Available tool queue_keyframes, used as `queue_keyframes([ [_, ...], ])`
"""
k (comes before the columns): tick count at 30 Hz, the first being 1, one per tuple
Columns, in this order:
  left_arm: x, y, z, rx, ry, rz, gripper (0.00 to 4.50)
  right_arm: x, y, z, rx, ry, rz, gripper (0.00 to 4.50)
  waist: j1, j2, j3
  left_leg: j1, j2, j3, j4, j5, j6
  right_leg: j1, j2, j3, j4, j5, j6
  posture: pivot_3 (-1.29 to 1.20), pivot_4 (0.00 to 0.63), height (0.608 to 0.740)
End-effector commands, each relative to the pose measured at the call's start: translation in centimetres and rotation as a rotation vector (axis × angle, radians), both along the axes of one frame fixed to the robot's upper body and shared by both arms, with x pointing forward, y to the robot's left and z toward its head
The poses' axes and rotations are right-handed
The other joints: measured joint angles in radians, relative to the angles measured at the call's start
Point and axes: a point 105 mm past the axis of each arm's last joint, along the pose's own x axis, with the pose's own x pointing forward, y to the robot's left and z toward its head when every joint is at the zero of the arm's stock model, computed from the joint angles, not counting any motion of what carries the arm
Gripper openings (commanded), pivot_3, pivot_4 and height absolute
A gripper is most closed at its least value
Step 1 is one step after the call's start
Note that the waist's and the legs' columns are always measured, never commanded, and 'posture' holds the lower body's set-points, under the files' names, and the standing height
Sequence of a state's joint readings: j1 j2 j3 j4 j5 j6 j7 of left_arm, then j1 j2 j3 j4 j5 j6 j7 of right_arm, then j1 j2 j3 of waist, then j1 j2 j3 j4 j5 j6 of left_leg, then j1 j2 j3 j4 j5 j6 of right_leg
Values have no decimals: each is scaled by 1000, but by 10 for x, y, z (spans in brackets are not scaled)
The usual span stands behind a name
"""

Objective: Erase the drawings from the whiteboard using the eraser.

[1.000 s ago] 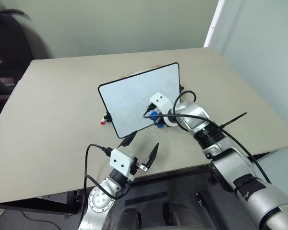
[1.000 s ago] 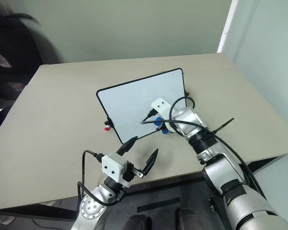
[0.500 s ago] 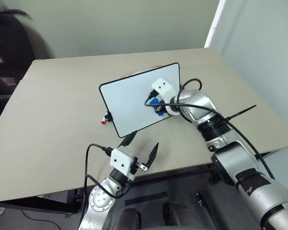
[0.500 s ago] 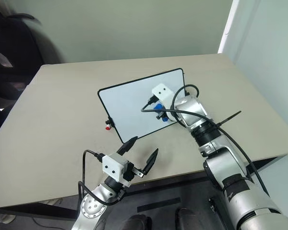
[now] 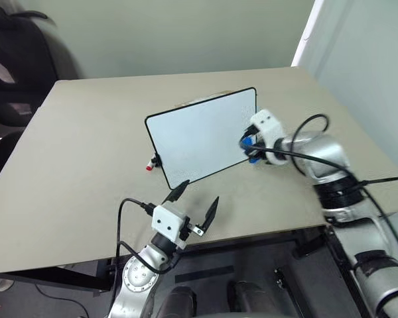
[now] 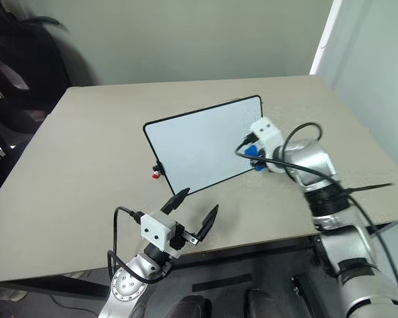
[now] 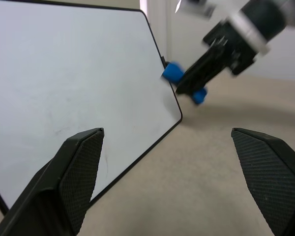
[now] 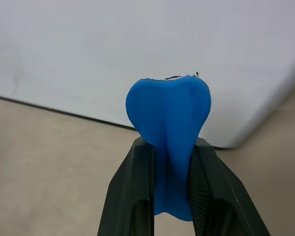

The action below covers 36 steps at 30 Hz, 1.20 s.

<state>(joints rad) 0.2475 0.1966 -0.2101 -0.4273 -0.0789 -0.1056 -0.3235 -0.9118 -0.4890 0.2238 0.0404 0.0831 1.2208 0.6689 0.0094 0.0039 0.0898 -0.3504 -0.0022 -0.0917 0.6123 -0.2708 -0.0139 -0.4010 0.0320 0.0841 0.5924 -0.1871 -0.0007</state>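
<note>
Right gripper [image 8: 169,172] clenched on the eraser [image 8: 168,118] at the whiteboard's [image 5: 199,136] right edge; left gripper [image 5: 194,202] released, well above the surface [image 5: 86,172].

Right wrist view shows the blue eraser squeezed between the two fingers, bulging above them, just off the board's corner; head views only give a blue spot beside the black frame. Left wrist view shows wide-apart fingers [image 7: 78,167], the board face and the right gripper with the eraser by the frame's right side (blurred). No drawings can be made out on the white face. Versus a second ago, the right gripper was over the board's lower middle; now it sits at the right edge, higher. Left gripper is unchanged. A red-tipped knob [image 5: 150,167] sits at the board's left edge.
</note>
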Motion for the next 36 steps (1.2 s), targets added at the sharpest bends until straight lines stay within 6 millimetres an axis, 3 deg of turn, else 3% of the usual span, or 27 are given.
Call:
queue_keyframes([
  [1,-1,-1,8,-5,-35,-9,4500,-10,-21,3,31,22,-43,775,0,0,0,0,0,0,0,1,2,2,0,0,0,-1,0,0,150,739],
  [4,0,-1,8,-5,-34,-10,4500,-13,-42,-3,41,55,-107,775,0,0,0,3,0,0,0,1,2,2,0,0,0,-6,3,0,150,739],
  [8,1,-1,7,-4,-31,-13,4500,-16,-72,-25,17,118,-207,775,0,1,0,1,0,0,0,2,3,4,0,1,0,-6,5,0,150,739],
  [14,3,0,6,-1,-27,-19,4500,-13,-77,-45,28,169,-244,775,-3,1,0,2,0,0,-1,2,3,4,0,1,1,-7,6,0,150,739],
  [17,3,1,6,1,-27,-21,4500,-11,-76,-47,50,194,-255,1462,-3,2,0,2,0,0,-1,2,4,4,0,1,1,-7,7,0,150,739],
  [22,1,4,7,7,-29,-23,4500,-11,-81,-38,62,156,-262,3209,-1,2,0,2,0,0,0,3,4,3,0,1,0,-7,7,0,150,739],
  [26,-2,9,19,14,-80,-8,4500,-24,-80,-22,107,47,-163,4452,3,2,0,0,0,0,0,3,4,4,0,1,0,-7,7,0,150,739],
  [32,-3,21,29,23,-91,8,4500,-55,-65,11,192,-344,-7,4452,6,0,0,1,0,0,-1,0,5,10,1,1,0,-12,9,0,150,739],
  [36,1,26,26,25,-71,19,4500,-68,-49,13,264,-528,21,4452,-3,0,0,4,0,0,1,-2,7,11,0,1,0,-15,11,0,150,739],
])
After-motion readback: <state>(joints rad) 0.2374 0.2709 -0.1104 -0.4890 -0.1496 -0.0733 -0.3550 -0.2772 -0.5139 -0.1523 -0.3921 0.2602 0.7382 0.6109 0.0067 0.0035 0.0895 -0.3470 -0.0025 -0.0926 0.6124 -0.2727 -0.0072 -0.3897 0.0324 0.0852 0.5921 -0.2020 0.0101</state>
